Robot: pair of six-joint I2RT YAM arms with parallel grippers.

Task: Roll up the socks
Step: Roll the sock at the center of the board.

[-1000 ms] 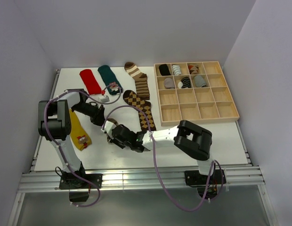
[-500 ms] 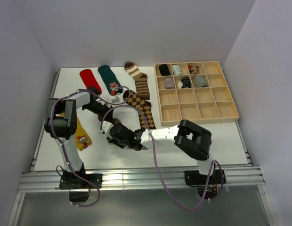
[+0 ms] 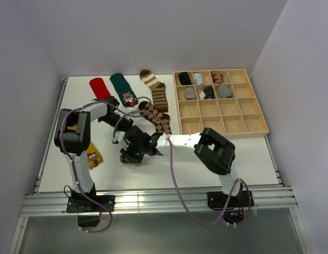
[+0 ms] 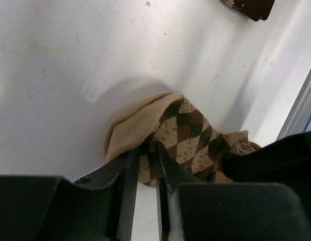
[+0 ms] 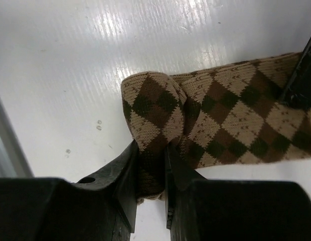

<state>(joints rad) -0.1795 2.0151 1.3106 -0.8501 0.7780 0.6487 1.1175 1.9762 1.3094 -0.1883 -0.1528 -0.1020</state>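
Inside wooden tray (image 3: 222, 125), rolled socks (image 3: 208, 93)

The left arm (image 3: 74, 135) rises from its near-left base, then reaches far and right over the table. The right arm (image 3: 214, 151) folds at its elbow and stretches left. Their wrists sit close together mid-table. The left gripper (image 4: 148, 151) and right gripper (image 5: 151, 150) each have jaws nearly closed, only the right one pinching the sock (image 5: 230, 115).
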